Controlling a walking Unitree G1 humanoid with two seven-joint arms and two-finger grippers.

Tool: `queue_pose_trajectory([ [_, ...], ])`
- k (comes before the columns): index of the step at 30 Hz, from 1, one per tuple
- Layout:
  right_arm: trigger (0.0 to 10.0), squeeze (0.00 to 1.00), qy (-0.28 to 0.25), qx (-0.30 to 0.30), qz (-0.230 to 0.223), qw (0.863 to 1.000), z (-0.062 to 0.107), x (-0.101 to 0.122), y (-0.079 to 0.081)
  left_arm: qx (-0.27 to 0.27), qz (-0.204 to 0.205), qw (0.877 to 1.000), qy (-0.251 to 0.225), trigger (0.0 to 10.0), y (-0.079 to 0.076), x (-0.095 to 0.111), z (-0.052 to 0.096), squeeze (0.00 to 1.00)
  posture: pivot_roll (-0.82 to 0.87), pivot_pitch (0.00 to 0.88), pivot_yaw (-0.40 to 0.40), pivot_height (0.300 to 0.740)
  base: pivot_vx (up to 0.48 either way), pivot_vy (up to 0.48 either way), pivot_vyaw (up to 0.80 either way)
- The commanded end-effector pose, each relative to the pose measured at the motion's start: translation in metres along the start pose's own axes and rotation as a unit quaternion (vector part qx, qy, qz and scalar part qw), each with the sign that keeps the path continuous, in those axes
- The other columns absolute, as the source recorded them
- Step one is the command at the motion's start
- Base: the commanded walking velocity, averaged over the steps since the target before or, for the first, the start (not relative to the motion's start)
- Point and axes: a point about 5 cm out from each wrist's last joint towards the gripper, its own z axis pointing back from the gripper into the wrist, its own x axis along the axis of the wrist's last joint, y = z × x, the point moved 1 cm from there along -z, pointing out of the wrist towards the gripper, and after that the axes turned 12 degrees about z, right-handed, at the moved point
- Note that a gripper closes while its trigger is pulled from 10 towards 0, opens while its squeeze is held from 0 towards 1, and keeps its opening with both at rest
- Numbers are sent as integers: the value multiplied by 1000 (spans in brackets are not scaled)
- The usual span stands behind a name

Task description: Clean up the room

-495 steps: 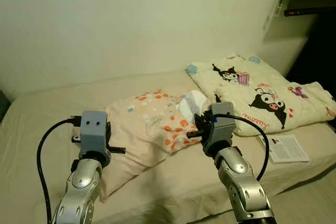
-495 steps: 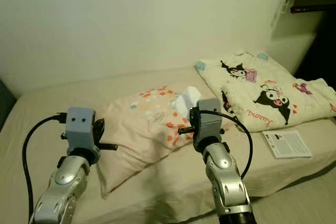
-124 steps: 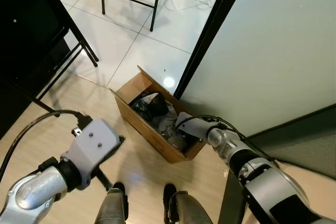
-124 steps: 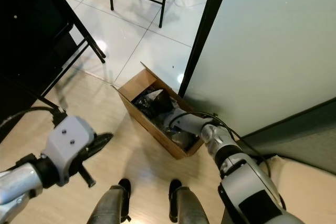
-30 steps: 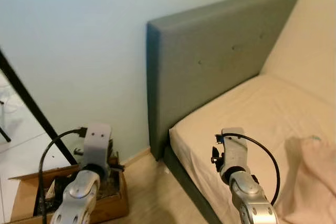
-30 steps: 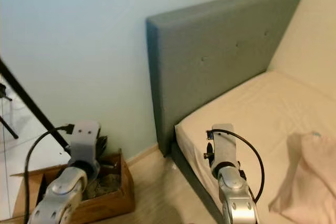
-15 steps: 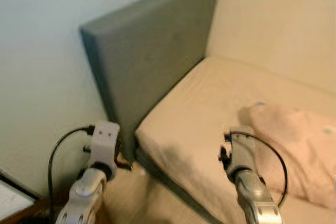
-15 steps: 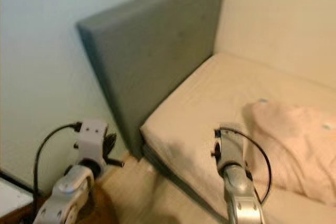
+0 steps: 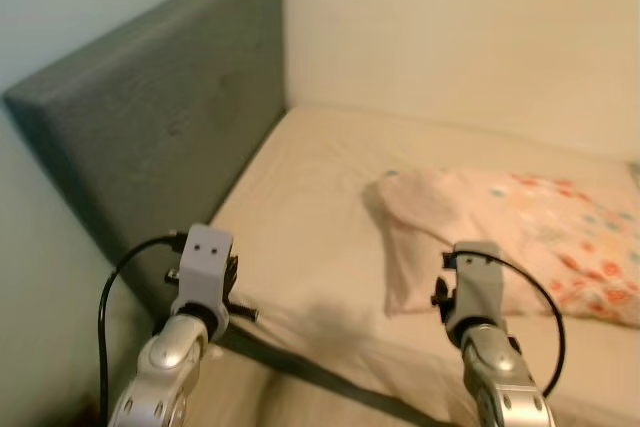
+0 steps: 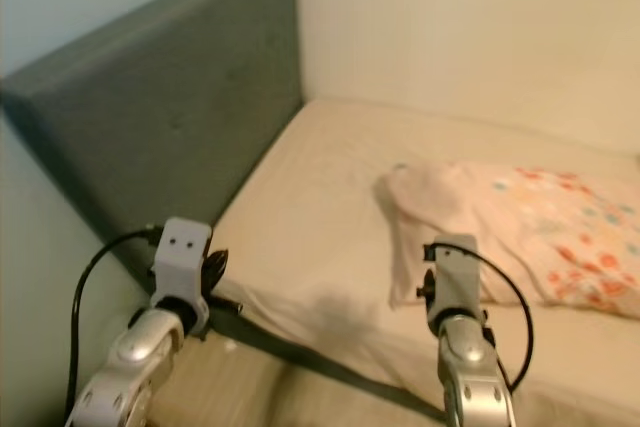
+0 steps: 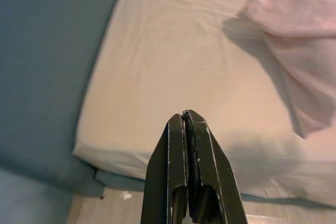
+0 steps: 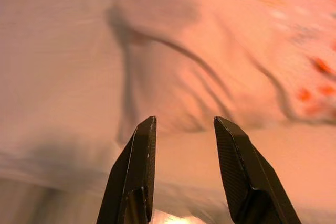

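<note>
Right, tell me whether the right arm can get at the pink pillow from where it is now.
Probably yes. The right gripper has its fingers open and aimed at the near edge of the pillow on the bed, with bare sheet and nothing else between them.

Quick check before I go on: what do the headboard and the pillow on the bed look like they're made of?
Headboard: looks like grey woven upholstery over padding, matte, with small tufted dimples. Pillow: soft fabric, likely cotton, pale pink with orange and blue dots; it sags and creases. Both are guesses from the look alone.
</note>
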Motion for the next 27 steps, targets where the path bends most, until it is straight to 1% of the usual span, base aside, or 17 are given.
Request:
queue_pose_trajectory([
  [1,10000,0,12,6,-3,1000,2,-6,4,4,-1,1000,13,10000,3,-7,1,0,-68,146,3,740,0,0,-800],
  [20,10000,0,8,7,-1,1000,2,-2,4,3,2,1000,11,10000,2,-7,-1,0,-71,145,0,740,0,0,-800],
  [21,10000,0,5,4,0,1000,2,-2,4,3,2,1000,10,10000,2,-7,-1,0,-71,145,0,740,0,0,-563],
  [23,10000,0,5,4,17,1000,1,-2,4,4,5,1000,9,10000,2,-7,-1,0,-70,143,-1,740,0,0,0],
  [25,10000,0,6,5,17,1000,1,-3,4,6,7,1000,9,10000,3,-7,0,0,-70,143,-1,740,0,0,0],
  [27,10000,0,6,7,13,1000,0,-2,4,13,17,1000,11,10000,4,-8,1,0,-69,141,-5,740,0,0,0],
])
